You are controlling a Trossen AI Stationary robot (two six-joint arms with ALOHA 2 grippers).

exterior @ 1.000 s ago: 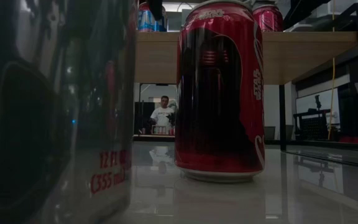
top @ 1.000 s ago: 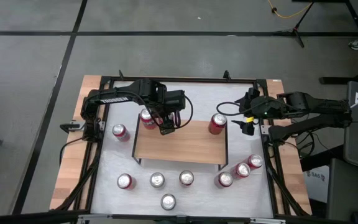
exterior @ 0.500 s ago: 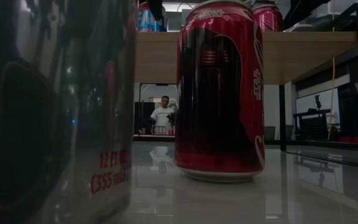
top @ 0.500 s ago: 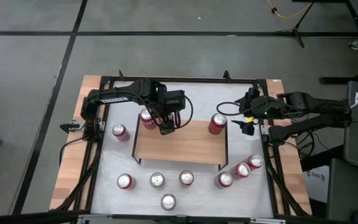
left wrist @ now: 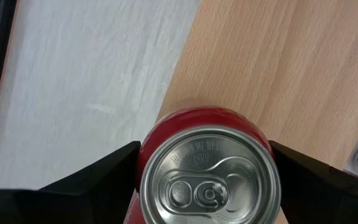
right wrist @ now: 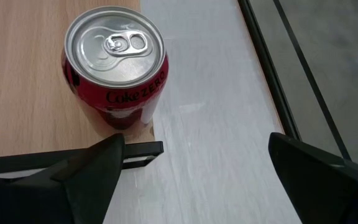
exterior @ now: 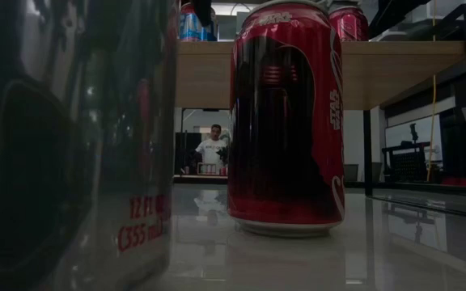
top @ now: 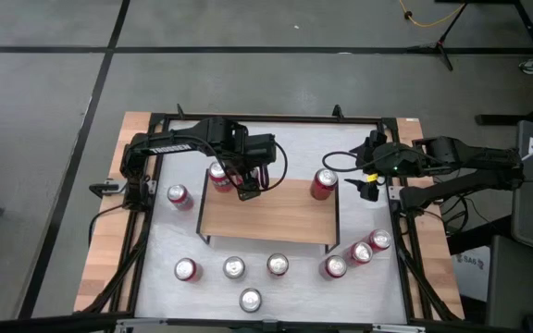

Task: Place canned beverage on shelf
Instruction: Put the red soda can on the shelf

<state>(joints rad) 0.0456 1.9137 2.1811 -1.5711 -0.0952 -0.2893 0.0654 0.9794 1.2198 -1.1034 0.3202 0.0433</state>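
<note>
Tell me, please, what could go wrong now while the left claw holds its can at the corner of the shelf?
1. The left claw grips a red can right at the edge of the shelf. If released there, the can may tip off onto the table.
2. Another can already stands at the opposite corner's edge, with the open right claw just beside it. A small nudge might push it off.

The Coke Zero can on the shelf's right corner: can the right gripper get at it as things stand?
Probably yes. The right gripper is open just beside the Coke Zero can, nothing between them; the can stands alone at the shelf corner.
</note>
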